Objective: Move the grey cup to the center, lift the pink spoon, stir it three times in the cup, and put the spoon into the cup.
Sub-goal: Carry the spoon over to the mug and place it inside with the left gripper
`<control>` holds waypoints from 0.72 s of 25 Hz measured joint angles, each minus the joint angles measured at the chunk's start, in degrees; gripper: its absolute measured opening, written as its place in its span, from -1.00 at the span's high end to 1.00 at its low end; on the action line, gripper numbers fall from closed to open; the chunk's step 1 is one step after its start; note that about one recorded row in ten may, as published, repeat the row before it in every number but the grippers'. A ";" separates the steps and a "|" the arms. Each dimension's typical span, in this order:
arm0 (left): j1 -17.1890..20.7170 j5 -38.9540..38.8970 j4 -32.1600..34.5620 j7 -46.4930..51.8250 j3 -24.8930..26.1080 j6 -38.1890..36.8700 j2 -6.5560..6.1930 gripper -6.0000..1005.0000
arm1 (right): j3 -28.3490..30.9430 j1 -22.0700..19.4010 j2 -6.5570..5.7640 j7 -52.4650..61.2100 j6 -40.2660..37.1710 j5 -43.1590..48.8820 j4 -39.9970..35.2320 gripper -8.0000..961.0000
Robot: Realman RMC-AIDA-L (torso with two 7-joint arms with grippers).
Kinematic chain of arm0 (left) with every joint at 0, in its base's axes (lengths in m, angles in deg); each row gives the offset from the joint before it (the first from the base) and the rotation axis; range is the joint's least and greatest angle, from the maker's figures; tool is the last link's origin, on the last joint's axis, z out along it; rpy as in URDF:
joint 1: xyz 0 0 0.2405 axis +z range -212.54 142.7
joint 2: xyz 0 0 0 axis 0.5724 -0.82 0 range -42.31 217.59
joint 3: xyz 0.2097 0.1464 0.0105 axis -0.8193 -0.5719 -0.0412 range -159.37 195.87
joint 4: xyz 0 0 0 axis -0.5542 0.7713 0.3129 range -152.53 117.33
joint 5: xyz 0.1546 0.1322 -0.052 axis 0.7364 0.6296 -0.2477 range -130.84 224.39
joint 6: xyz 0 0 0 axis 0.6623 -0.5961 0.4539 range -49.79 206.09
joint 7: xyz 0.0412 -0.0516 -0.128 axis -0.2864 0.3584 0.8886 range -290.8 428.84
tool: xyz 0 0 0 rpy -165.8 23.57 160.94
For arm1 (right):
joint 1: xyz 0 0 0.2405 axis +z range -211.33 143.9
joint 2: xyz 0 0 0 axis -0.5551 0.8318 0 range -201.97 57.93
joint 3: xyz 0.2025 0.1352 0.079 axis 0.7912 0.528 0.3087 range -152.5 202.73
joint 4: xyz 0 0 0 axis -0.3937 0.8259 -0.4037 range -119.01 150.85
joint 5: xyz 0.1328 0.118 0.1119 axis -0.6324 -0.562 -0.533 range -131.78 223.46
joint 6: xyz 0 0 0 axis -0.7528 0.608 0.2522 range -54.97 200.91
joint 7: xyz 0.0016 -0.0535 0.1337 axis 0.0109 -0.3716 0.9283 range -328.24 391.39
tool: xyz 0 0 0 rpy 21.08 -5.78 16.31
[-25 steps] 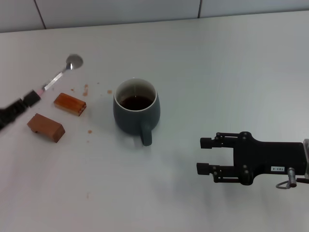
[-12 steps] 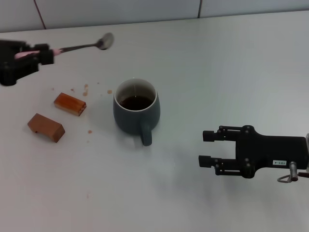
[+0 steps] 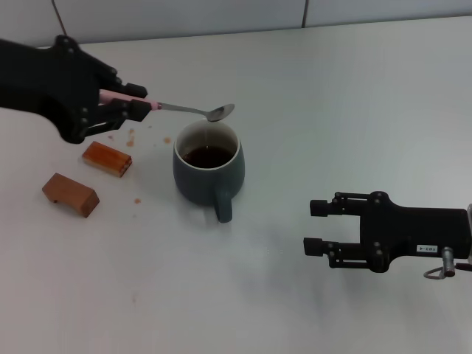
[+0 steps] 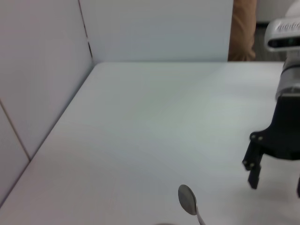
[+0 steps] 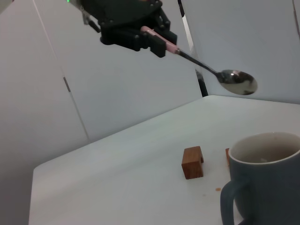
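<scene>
Spoon moved a lot since the earlier head frames: it was off at the far left a second ago, higher and farther back half a second ago, and now the left gripper [image 3: 136, 105] carries it over to the cup. Right gripper [image 3: 318, 227] shifted only slightly over that second.

Left gripper: black, fingers pinched on the pale pink handle of the small slim spoon with silver metal shaft and bowl [image 3: 193, 110]. Spoon is airborne, tilted, bowl end lower than the handle and pointing toward the cup. Right wrist view shows the silver bowl [image 5: 238, 82] clearly above the rim, not touching it. Left wrist view catches the whole bowl and a bit of the shaft over bare table.

Rounded dark grey-teal ceramic mug with white inner wall [image 3: 209, 164] sits upright on the white table [image 3: 332, 96], near the middle of the head view, thick handle facing the robot, dark brown liquid inside. In the head view the spoon bowl overlaps the far-right part of the rim.

Right gripper: black, off to the right of the mug and nearer the robot, well apart from it, fingers spread with nothing between them.

Two brown rectangular blocks [image 3: 107, 159] [image 3: 70, 195] lie left of the mug, with small brown specks on the table around them.
</scene>
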 joint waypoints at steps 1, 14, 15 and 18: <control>0.00 0.00 0.00 0.00 0.00 0.00 0.00 0.73 | -0.04 -0.02 0.00 0.00 0.06 0.00 0.00 -0.46; -5.92 11.59 0.58 -0.26 -8.05 2.64 0.45 0.73 | -0.08 -0.42 0.00 0.03 0.04 0.00 0.00 -0.46; -6.35 12.94 0.60 -0.26 -9.25 2.85 0.46 0.73 | -0.08 -0.41 -0.01 0.03 0.01 0.00 0.00 -0.46; -7.06 15.34 0.40 -0.27 -10.64 3.45 0.53 0.73 | -0.08 -0.41 -0.04 0.05 -0.04 0.00 0.00 -0.46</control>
